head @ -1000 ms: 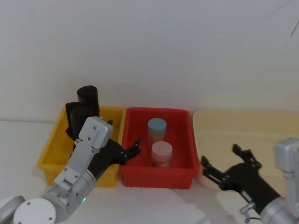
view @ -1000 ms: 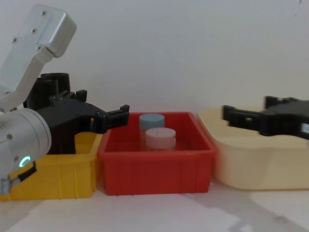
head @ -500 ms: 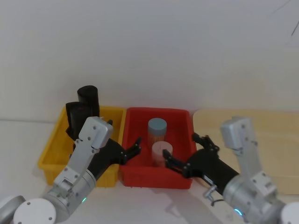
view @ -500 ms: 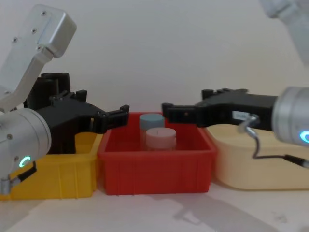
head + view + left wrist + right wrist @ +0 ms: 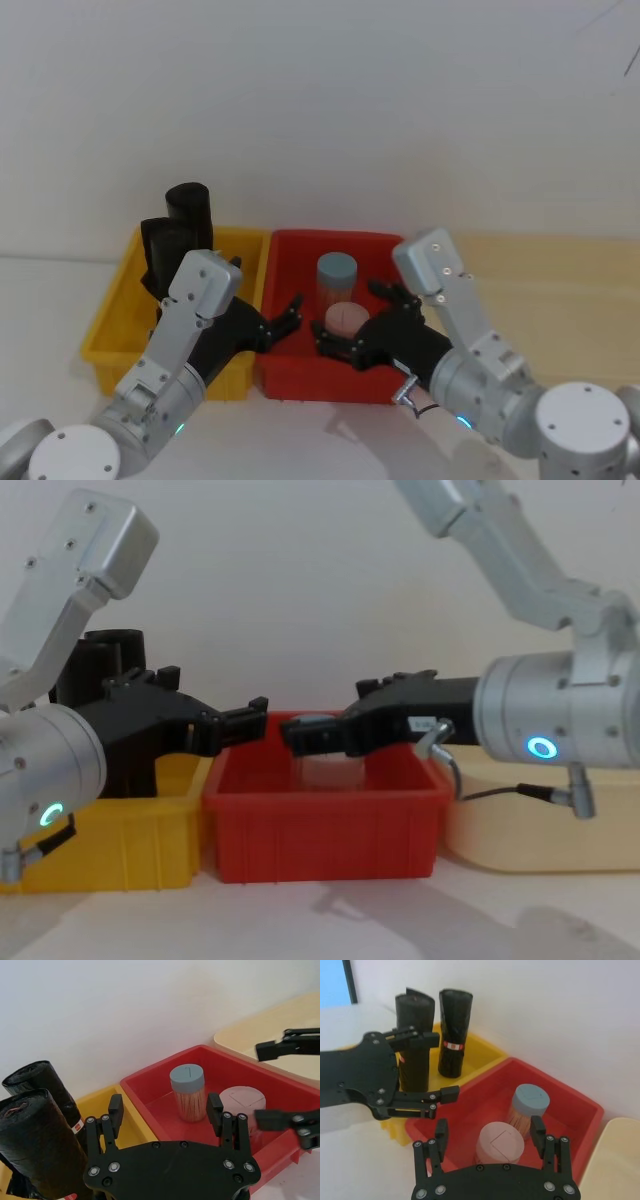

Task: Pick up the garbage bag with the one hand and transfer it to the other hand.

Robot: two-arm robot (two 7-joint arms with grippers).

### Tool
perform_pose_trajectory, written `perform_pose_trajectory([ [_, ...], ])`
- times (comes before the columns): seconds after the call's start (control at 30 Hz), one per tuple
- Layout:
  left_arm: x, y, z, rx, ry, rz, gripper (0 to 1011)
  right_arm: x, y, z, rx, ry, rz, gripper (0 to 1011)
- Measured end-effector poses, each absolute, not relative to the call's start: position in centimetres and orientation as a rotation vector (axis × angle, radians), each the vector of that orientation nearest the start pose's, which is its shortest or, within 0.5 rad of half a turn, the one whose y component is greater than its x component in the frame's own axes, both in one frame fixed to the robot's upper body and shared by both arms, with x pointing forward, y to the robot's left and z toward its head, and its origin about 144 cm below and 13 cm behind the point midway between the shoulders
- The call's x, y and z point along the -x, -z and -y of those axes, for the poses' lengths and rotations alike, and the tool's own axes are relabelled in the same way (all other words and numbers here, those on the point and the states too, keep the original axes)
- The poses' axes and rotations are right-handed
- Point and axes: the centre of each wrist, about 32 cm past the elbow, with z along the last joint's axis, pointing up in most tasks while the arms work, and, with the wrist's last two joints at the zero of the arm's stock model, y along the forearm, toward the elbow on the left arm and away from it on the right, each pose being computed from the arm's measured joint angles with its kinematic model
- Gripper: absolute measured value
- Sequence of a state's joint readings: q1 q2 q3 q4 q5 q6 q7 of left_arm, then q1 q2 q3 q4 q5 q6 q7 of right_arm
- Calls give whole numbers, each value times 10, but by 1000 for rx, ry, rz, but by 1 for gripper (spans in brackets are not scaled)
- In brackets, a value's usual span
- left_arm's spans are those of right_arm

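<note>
Left gripper (image 5: 165, 1110) spread wide, empty, over yellow bin (image 5: 110, 312) and red bin (image 5: 335, 239) divide; garbage bag (image 5: 453, 1022) upright in yellow bin, ungrasped. Right gripper (image 5: 489, 1130) unclenched above pink-lidded jar (image 5: 500, 1149). Step: approach. Next, probably: shift right gripper onto jar, then clamp.

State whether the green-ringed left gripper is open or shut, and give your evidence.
Open: the left gripper has its fingers set wide apart, with nothing held between them.
</note>
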State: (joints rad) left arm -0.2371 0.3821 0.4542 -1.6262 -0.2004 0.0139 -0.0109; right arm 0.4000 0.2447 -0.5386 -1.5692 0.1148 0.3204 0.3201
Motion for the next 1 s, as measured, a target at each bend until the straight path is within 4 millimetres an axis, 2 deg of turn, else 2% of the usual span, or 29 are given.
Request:
perform_pose_trajectory([
  [0.6,-492,-1204,-198,-61,-1124,268,1001,-556,-1241,122,378,836,176,1004],
  [1.0,-492,-1204,-198,-61,-1124,268,1001,-566,-1239,124,404,851,152,1004],
])
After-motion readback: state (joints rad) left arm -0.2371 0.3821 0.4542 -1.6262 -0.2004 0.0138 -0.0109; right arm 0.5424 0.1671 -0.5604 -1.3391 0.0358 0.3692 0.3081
